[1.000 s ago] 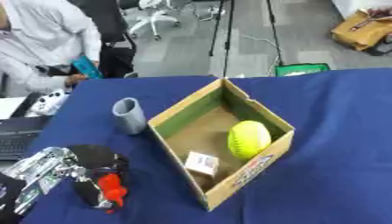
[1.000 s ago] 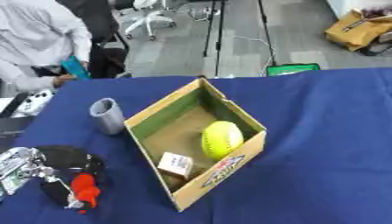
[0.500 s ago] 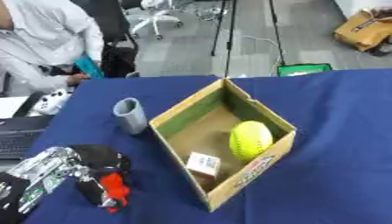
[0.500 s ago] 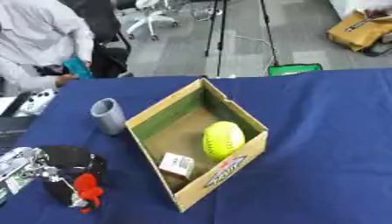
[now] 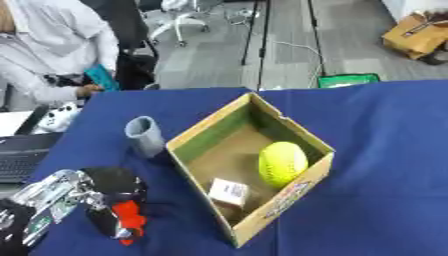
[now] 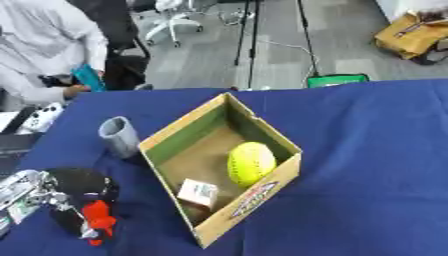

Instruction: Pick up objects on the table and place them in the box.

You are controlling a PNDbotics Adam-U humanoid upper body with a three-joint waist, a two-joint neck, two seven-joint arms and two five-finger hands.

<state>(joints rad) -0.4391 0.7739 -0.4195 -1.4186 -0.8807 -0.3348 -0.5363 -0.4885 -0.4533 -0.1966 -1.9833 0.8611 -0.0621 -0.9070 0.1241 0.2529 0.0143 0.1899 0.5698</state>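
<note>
Left of the box [image 5: 297, 137], the left hand [image 5: 96, 200] stays curled round a red thing [image 5: 129, 220], barely shifted over the last second, so the carry has not begun; ball [image 5: 282, 163] and carton [image 5: 229, 191] lie inside.

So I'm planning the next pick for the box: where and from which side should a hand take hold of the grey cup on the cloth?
Take the grey cup around its side wall, about mid-height, from its left. It looks upright with its open mouth up, and the box stands close on its right, so that side is crowded. The left hand, already curled around something red, would probably have to release that first.
</note>
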